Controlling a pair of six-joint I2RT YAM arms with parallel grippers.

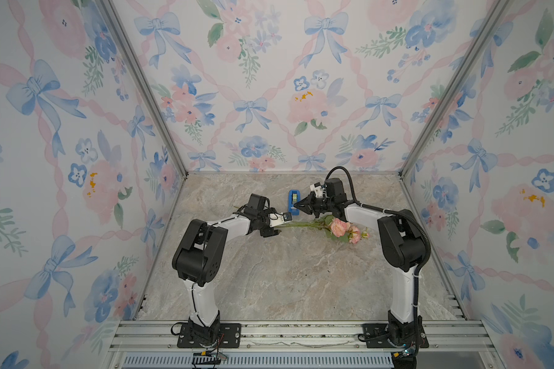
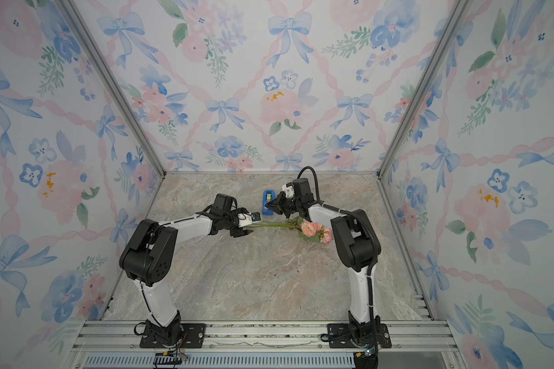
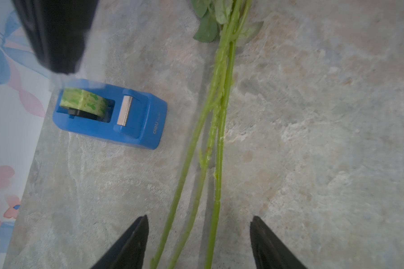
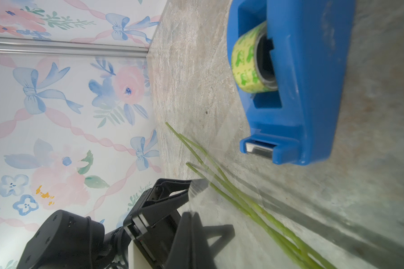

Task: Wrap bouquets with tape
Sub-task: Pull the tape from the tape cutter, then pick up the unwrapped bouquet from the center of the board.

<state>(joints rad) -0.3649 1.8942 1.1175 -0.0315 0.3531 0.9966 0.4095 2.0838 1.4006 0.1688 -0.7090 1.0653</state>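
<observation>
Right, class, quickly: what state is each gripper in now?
Left gripper: open, jaws either side of the thin green flower stems.
Right gripper: shut; whether it pinches anything cannot be told.

the bouquet (image 1: 333, 230) lies on the table (image 1: 285, 281), blooms (image 1: 341, 226) toward 3 o'clock, stems (image 1: 298, 225) toward 9 o'clock, running between the jaws of the left end effector (image 3: 198, 219). the tape dispenser (image 1: 292, 201) stands at 12 o'clock of the stems, with the right end effector (image 1: 298, 207) just beside it at 3 o'clock.

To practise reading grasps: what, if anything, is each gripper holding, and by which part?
Left gripper is open around the bouquet stems, gripping nothing. Right gripper is shut; whether it pinches tape cannot be told.
</observation>
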